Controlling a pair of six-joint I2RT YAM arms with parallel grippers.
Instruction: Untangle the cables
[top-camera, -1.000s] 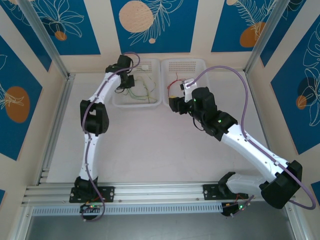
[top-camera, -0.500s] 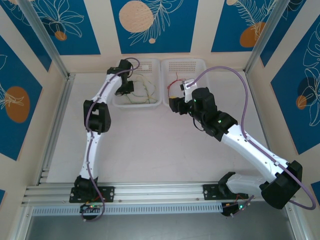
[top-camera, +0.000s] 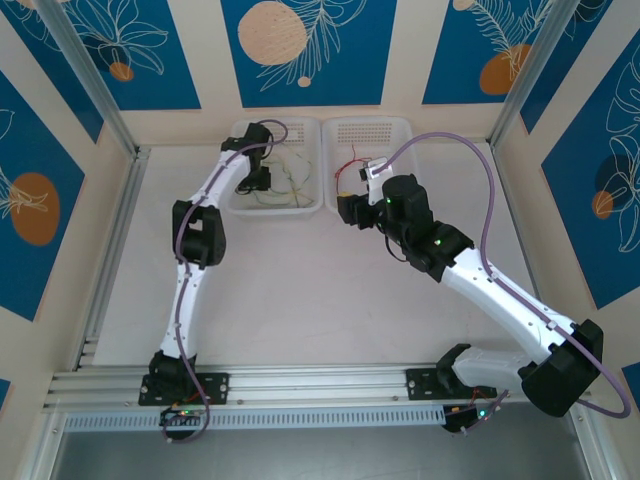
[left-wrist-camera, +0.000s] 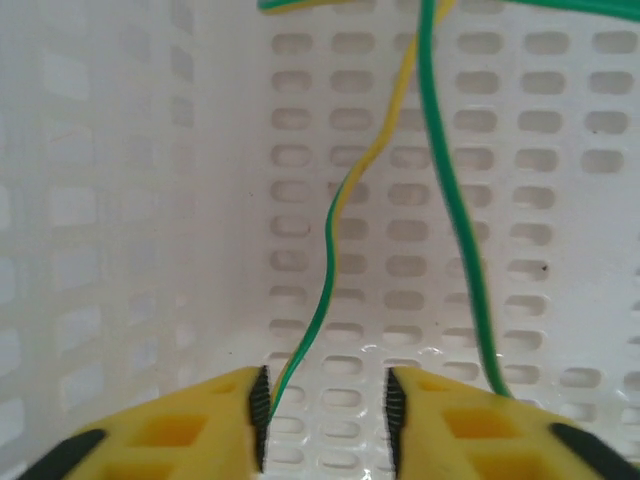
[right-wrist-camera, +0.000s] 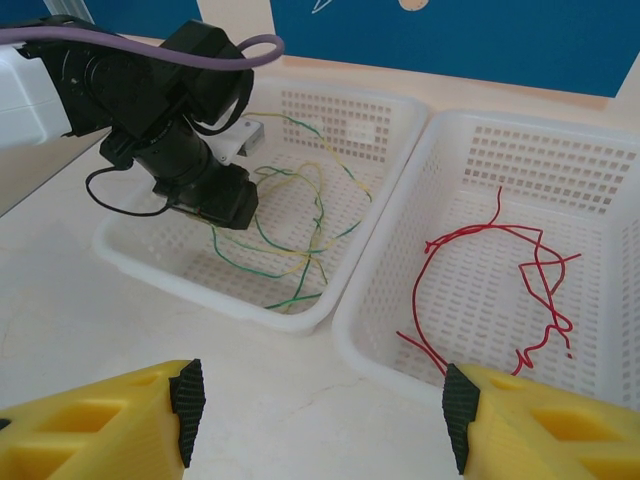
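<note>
Thin green and yellow cables (right-wrist-camera: 290, 240) lie tangled in the left white basket (right-wrist-camera: 200, 285). My left gripper (right-wrist-camera: 215, 195) reaches down into that basket (top-camera: 275, 208) near its left wall. Its yellow fingers (left-wrist-camera: 325, 400) stand apart over the perforated floor, open. A green-yellow wire (left-wrist-camera: 340, 220) runs down against the left pad, and a green wire (left-wrist-camera: 455, 220) passes beside the right finger. A red cable (right-wrist-camera: 480, 265) lies loose in the right basket (right-wrist-camera: 400, 365). My right gripper (right-wrist-camera: 320, 415) hangs wide open over the table in front of both baskets, holding nothing.
The two baskets stand side by side at the back of the table (top-camera: 300, 290), against the rear wall. A metal rail (top-camera: 110, 260) runs along the left side. The right arm (top-camera: 480, 280) stretches diagonally across the right half.
The left arm has moved a little lower inside the left basket. Its jaws, shut before, now stand apart. The right arm has stayed still.
</note>
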